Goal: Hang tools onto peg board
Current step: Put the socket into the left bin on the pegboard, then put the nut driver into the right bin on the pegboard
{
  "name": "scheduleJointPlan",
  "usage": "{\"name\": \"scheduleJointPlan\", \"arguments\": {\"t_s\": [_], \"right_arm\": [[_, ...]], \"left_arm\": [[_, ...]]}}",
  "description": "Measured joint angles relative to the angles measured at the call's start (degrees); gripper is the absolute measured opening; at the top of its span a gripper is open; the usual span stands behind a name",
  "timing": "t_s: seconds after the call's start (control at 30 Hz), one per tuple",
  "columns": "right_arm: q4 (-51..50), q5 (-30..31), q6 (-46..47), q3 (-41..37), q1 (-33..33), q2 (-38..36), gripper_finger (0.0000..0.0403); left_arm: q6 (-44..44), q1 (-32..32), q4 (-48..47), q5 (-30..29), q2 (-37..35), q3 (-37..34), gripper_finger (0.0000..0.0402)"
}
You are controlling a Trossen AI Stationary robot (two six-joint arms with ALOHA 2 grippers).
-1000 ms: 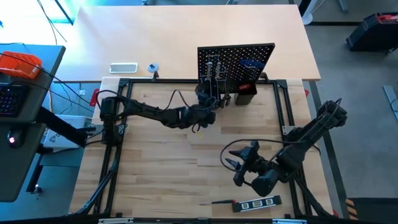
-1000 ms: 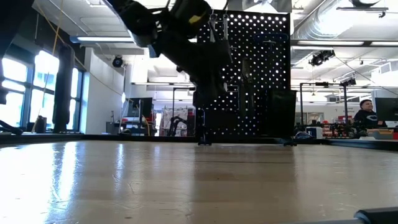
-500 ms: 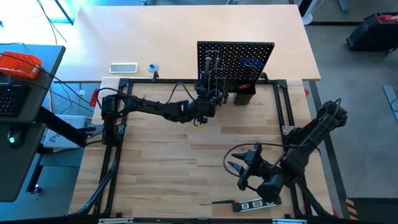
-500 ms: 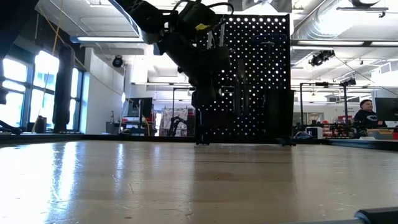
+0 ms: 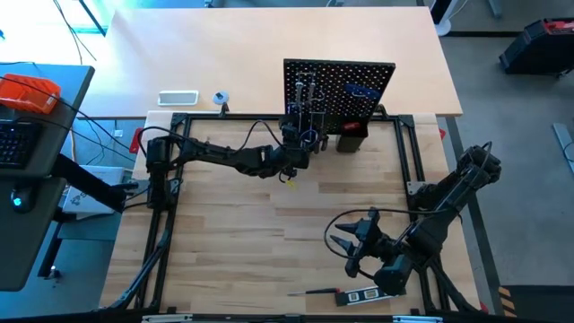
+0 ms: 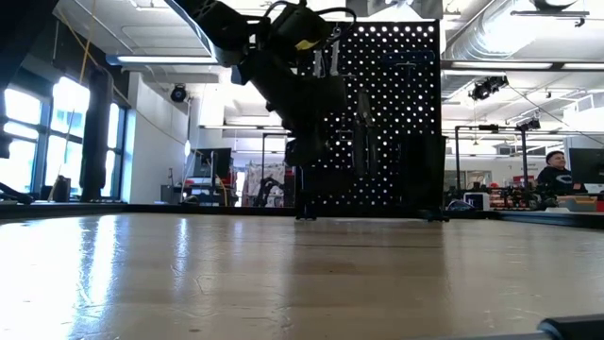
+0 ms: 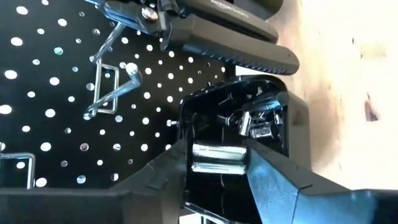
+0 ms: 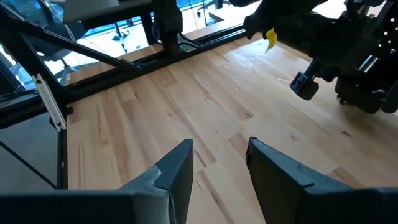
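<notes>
Two pincers: left pincer (image 7: 219, 167) at peg board (image 5: 340, 85) holder box (image 7: 239, 134), letting go of silver socket (image 7: 219, 158); risk: misses box. Right pincer (image 8: 219, 163) open, empty, over desk (image 5: 233, 233).

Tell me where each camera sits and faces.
High: above the table, facing down at a slant; both arms show.
Low: at table height, facing the peg board; left arm enters from above.
Left wrist: on left arm, facing the peg board's box; left gripper shows.
Right wrist: faces the table; open right gripper shows.
Shared: the peg board, in all four.
</notes>
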Motion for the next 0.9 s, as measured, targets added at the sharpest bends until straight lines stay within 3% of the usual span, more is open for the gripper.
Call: {"name": "scheduleJointPlan", "arguments": {"t_s": [0.47, 0.73, 0.9], "right_arm": [[0.7, -0.5, 0.0, 0.0, 0.0, 0.0, 0.0147], [0.7, -2.0, 0.0, 0.0, 1.0, 0.0, 0.0147], [0.9, -4.7, 0.0, 0.0, 2.3, 0.0, 0.0147]], "left_arm": [[-0.5, 0.0, -0.1, -0.1, 0.0, 0.0, 0.0174], [-1.7, -3.3, -1.5, 0.2, -0.2, -0.1, 0.0174], [-5.4, -5.6, -7.9, -0.1, -2.1, -0.1, 0.0174]]}}
